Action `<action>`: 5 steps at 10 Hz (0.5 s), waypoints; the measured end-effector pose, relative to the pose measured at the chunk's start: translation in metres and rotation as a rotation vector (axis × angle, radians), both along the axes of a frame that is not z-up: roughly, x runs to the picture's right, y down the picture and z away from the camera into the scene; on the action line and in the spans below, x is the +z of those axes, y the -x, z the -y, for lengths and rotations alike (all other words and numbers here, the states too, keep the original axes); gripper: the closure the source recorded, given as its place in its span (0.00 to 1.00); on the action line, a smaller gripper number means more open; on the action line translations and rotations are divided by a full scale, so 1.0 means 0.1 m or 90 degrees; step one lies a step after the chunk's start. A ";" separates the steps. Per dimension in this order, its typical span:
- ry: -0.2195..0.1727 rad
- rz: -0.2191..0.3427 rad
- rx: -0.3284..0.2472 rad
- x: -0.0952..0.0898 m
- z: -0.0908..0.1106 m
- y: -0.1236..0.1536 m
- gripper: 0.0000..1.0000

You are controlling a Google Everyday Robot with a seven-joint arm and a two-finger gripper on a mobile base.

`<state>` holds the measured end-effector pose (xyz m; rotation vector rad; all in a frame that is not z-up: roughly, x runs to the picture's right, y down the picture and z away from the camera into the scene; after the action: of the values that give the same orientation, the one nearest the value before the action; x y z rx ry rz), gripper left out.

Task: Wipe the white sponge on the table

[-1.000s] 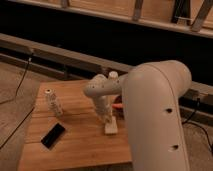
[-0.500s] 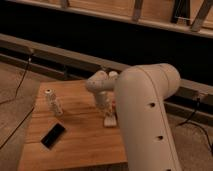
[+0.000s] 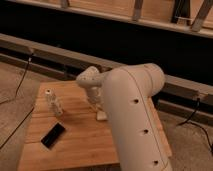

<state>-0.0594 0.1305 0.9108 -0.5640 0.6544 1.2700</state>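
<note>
One white sponge [image 3: 102,116] lay on the desk [image 3: 75,147], right of the bottle [image 3: 52,101], under our gripper [image 3: 98,109], which looked closed on its top. We judged it light and squashy, best pinched across its short sides.
</note>
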 end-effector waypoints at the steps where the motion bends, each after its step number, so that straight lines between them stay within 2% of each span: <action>1: 0.000 0.007 -0.001 0.01 0.01 0.07 0.90; 5: 0.007 0.051 0.002 -0.03 -0.08 0.43 0.90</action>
<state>-0.1020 0.1390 0.9081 -0.6227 0.5937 1.2409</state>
